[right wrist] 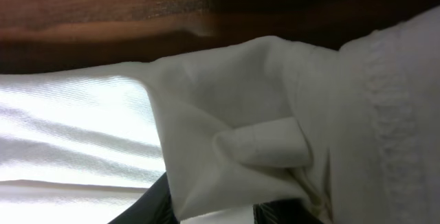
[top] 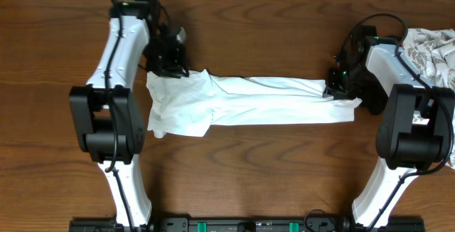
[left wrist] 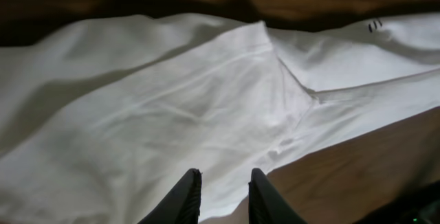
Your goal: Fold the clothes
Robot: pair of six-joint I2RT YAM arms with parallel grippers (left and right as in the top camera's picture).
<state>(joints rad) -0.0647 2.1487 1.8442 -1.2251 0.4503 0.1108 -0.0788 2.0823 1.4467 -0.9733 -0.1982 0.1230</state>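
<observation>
The white T-shirt (top: 249, 104) lies on the table as a long strip running left to right, wider and rumpled at its left end. My left gripper (top: 170, 65) is at the shirt's far left corner. In the left wrist view its fingers (left wrist: 224, 179) stand apart over the cloth (left wrist: 172, 114) with nothing pinched between them. My right gripper (top: 334, 86) is at the strip's right end. In the right wrist view bunched white cloth (right wrist: 261, 141) fills the space between its fingers (right wrist: 213, 210). The green print is hidden.
A grey-patterned cloth (top: 434, 50) lies at the far right edge, behind the right arm. The brown wooden table (top: 249, 175) shows in front of and behind the shirt. The arm bases stand at the near edge.
</observation>
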